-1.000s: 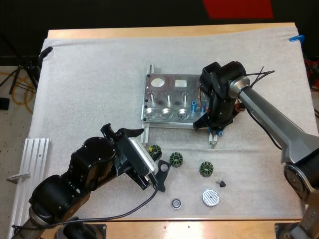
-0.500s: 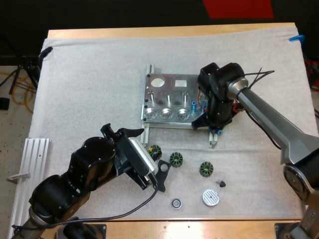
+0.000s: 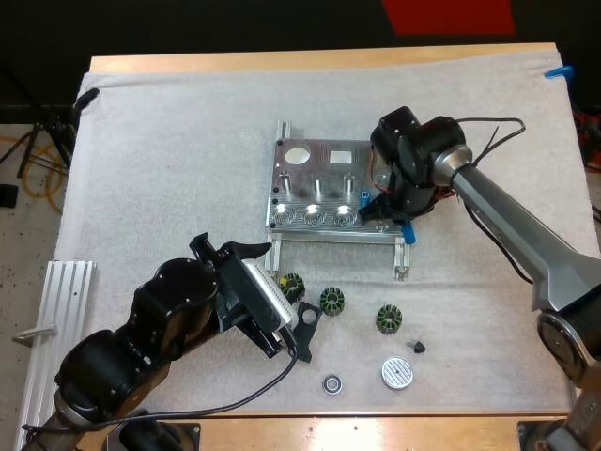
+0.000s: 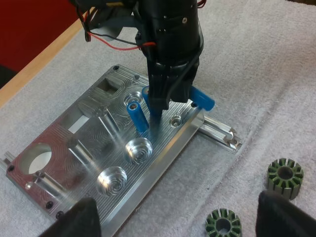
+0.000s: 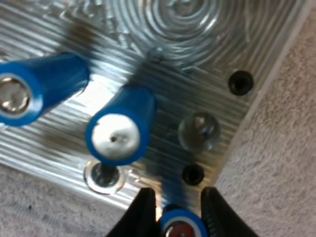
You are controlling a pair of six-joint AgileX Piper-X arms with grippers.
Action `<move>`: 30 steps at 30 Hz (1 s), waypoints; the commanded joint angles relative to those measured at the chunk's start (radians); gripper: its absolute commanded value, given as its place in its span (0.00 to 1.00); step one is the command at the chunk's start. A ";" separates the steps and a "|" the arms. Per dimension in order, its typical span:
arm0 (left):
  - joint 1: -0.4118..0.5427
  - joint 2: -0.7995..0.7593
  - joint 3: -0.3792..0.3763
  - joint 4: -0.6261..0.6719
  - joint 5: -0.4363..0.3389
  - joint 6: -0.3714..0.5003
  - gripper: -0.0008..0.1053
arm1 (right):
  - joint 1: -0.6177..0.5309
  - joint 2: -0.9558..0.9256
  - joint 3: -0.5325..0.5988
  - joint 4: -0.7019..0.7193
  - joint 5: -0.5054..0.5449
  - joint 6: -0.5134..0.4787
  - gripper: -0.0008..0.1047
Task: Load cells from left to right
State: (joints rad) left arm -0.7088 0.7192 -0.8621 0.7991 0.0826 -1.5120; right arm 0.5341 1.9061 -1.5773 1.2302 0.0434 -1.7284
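Note:
The metal fixture (image 3: 315, 193) lies mid-mat, and my right gripper (image 3: 380, 214) hangs over its right end. That gripper (image 5: 177, 210) is shut on a blue cylinder (image 5: 180, 226), whose other end sticks out past the plate's edge (image 4: 202, 98). Two more blue cylinders stand upright in the plate just under it (image 5: 118, 131) (image 5: 37, 89), beside an unfilled ringed pocket (image 4: 138, 149). My left gripper (image 3: 299, 324) hovers open over the mat in front of the fixture, near the dark toothed parts (image 3: 331, 301), with nothing between its fingers (image 4: 84, 221).
Three dark toothed rings (image 3: 293, 284) (image 3: 390, 318) (image 4: 285, 177) lie in front of the fixture. Nearer the front edge are a silver round cap (image 3: 397, 373), a small ring (image 3: 331, 383) and a black cone (image 3: 418, 346). An aluminium rail (image 3: 56, 319) lies at the left.
My right gripper has carried its blue cylinder away from the fixture's front right corner, back and slightly left over the plate's right end. The left arm has stayed still.

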 commanded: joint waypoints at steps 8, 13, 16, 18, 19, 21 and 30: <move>0.000 -0.005 -0.004 -0.014 0.004 -0.018 0.62 | -0.006 -0.060 -0.005 -0.020 0.029 0.005 0.01; 0.000 -0.005 -0.004 -0.014 0.004 -0.018 0.62 | -0.006 -0.136 -0.002 -0.091 0.073 0.005 0.01; 0.000 -0.005 -0.004 -0.014 0.004 -0.018 0.62 | -0.006 -0.156 -0.001 -0.163 0.086 0.013 0.01; 0.000 -0.005 -0.004 -0.012 0.004 -0.018 0.62 | -0.006 -0.164 -0.001 -0.211 0.094 0.030 0.01; 0.000 -0.005 -0.004 -0.012 0.004 -0.018 0.62 | -0.006 -0.166 -0.001 -0.236 0.096 0.036 0.01; 0.000 -0.005 -0.004 -0.012 0.004 -0.018 0.62 | -0.006 -0.167 -0.001 -0.262 0.103 0.042 0.01; 0.000 -0.005 -0.004 -0.012 0.004 -0.018 0.62 | -0.006 -0.267 0.174 -0.472 0.137 0.072 0.01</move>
State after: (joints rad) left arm -0.7088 0.7192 -0.8621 0.7991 0.0843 -1.5120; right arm 0.5328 1.6579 -1.3993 0.7772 0.1759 -1.6607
